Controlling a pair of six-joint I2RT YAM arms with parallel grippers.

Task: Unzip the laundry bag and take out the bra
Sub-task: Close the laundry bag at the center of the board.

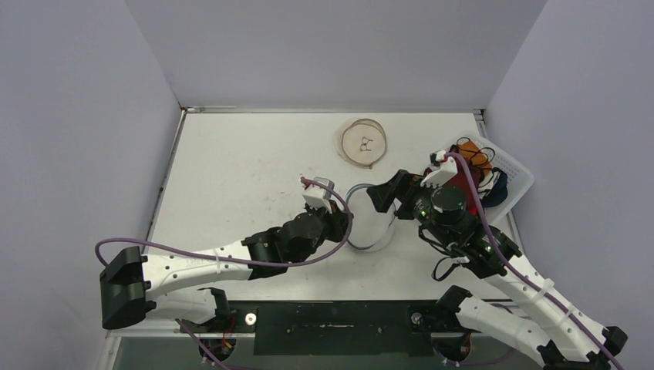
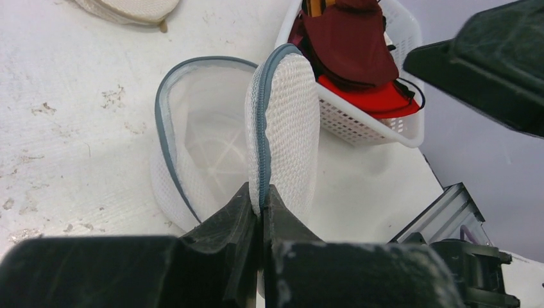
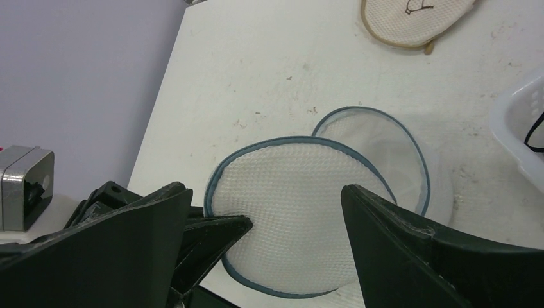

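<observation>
Left end effector (image 2: 262, 200): fingers pressed together, pinching the lower edge of the lid (image 2: 285, 122) of the laundry bag (image 2: 199, 144). The lid is white mesh with grey-blue zip trim and is held upright on edge.

Right end effector (image 3: 266, 192): fingers spread wide, gripping nothing. It is poised just beside the bag on the side away from the left one, and its own camera frames the lid's flat face between the two fingers.

Laundry bag: round, white mesh, unzipped. Its body sits open-mouthed on the table (image 1: 239, 177), about mid-table, between the two end effectors. Pale mesh lining shows inside (contents not discernible).

Basket (image 2: 359, 122): white plastic, perforated wall, at the table's right edge beyond the bag. It holds garments (image 2: 353, 45) in dark red and bright red with thin black straps. Whether the bra is among them cannot be told.

Second mesh pouch (image 1: 364, 142): round, beige-trimmed, lying flat toward the far edge of the table, well apart from the bag.
</observation>
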